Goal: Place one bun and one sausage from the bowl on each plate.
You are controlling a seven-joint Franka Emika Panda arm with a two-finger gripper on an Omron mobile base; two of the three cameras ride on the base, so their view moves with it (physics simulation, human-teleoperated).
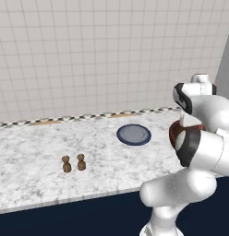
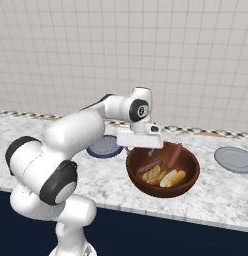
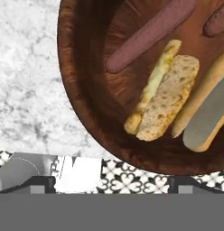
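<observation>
Marble desk (image 1: 28, 152) runs wide and bare on our left, past two small brown shakers (image 1: 73, 163). We see the bowl (image 2: 188, 176) near the front edge, sausages (image 3: 150, 34) and buns (image 3: 165, 97) inside, with the navy-rimmed plate (image 1: 134, 134) behind-left and the paler plate (image 2: 235, 159) well right. Our fingers are at the bowl's far rim; we cannot tell their spread.

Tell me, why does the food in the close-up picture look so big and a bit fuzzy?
Hand view: the camera sits right over the bowl, so the bun and sausage look large and soft-edged. Right base view: the bowl casts no visible shadow on the counter.
</observation>
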